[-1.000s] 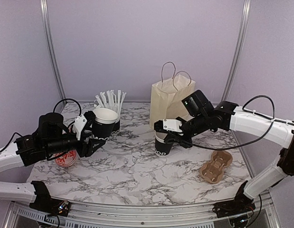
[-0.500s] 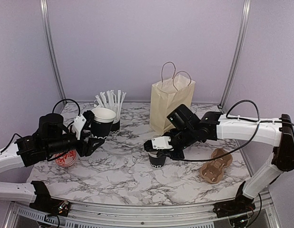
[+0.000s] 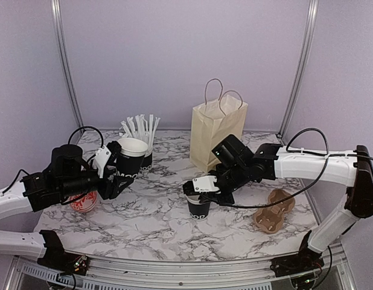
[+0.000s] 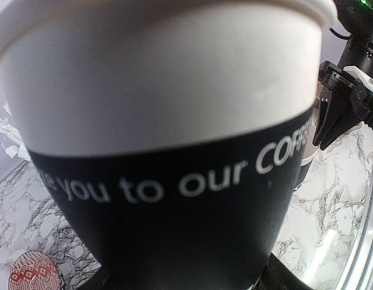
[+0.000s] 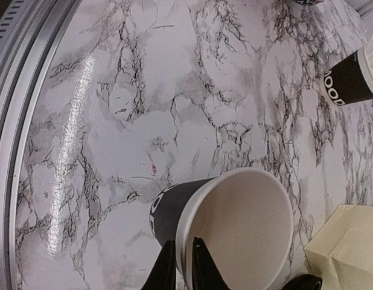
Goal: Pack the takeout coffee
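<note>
Two black paper cups with white lettering and a white rim band are held; both are open, and a black lid shows in part by the paper bag. My left gripper [image 3: 121,175] is shut on one cup [image 3: 132,156] and holds it above the table's left side; that cup fills the left wrist view [image 4: 168,151]. My right gripper [image 3: 197,186] is shut on the rim of the other cup [image 3: 199,208], one finger inside and one outside [image 5: 168,266]. This cup [image 5: 174,208] looks empty and is upright at mid-table, at or just above the surface.
A cream paper bag [image 3: 215,130] with handles stands behind the right gripper. A like cup holding white wrapped straws [image 3: 143,130] stands at the back left. A brown cardboard cup carrier [image 3: 274,211] lies at the right. A red patterned round thing [image 3: 84,202] sits under the left arm.
My right gripper has carried its cup from beside the bag leftward and nearer, down to mid-table. My left gripper and its cup have hardly moved.
</note>
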Controlling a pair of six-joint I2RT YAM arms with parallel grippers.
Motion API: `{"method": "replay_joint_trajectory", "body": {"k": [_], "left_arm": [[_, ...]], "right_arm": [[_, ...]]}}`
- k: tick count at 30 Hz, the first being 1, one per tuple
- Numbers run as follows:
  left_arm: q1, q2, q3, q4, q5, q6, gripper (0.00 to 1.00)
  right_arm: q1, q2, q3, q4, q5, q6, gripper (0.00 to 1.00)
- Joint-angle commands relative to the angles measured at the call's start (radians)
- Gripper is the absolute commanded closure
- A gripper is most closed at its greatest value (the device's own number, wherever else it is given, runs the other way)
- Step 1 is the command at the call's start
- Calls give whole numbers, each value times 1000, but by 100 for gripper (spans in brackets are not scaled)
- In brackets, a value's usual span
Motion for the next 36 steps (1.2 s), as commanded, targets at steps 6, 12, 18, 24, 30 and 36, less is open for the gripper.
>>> {"method": "replay_joint_trajectory", "body": {"k": [6, 12, 18, 24, 30, 36], "left_arm": [[6, 16, -10, 35, 37, -6, 36], [6, 75, -3, 39, 117, -10, 34], [6, 139, 20, 34, 220, -18, 34], [6, 134, 14, 35, 278, -27, 33], [6, 137, 14, 35, 316, -34, 32], [6, 137, 16, 30, 329, -28, 32]], "right_arm": [[9, -28, 95, -85, -73, -21, 75], [7, -36, 294, -148, -165, 7, 74], [7, 102, 538, -201, -279, 59, 60], [10, 195, 649, -187, -357, 87, 51], [27, 279, 717, -198, -390, 103, 50], [49, 337, 773, -237, -413, 100, 69]]}}
